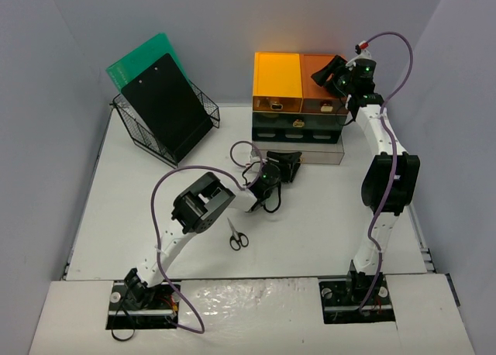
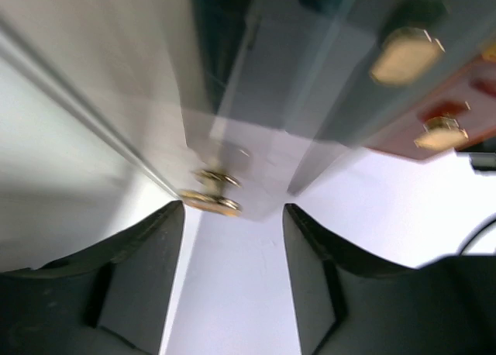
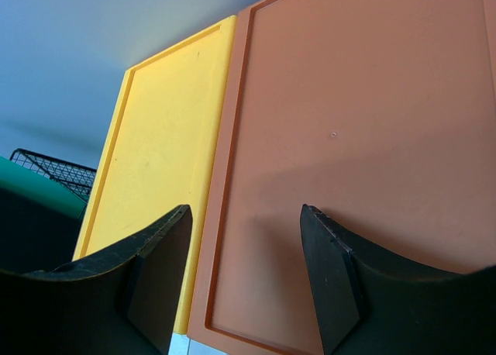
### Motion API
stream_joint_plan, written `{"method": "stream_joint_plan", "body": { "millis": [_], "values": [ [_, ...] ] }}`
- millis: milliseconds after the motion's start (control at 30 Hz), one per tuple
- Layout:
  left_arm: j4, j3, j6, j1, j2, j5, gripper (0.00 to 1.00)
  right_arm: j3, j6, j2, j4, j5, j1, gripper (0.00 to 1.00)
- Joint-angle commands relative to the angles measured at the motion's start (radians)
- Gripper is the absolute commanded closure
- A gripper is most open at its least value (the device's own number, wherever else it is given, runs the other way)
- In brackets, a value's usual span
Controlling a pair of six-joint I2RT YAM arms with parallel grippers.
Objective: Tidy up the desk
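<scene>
Left fingers (image 2: 139,277) and right fingers (image 3: 155,266) stand apart, empty; brass knob (image 2: 209,202) blurred.

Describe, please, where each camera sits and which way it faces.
Top external: above and behind the bases, looking down on the desk; the left arm and right arm show.
Left wrist: on the left arm, facing the drawer unit and its brass knob; left pincer fingers frame it.
Right wrist: on the right arm, looking down on the orange lid and yellow lid; right pincer fingers show.
Shared: top and right wrist both show the lids and wire basket.
</scene>
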Motion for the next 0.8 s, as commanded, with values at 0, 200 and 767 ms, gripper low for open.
{"method": "stream_joint_plan", "body": {
  "millis": [0,200,767],
  "values": [
    [0.207,0.069,0.088,-0.010,-0.075,0.108,0.42,-0.092,-0.003,0.095,-0.374,0.039,-0.022,0.44],
    [0.212,0.012,0.179,-0.007,-0.159,0.189,0.36,-0.092,-0.002,0.095,-0.373,0.035,-0.023,0.44],
    [-1.258,-0.207,0.794,-0.060,-0.856,0.143,0.43,-0.104,0.006,0.066,-0.374,0.026,-0.022,0.44]
  ]
}}
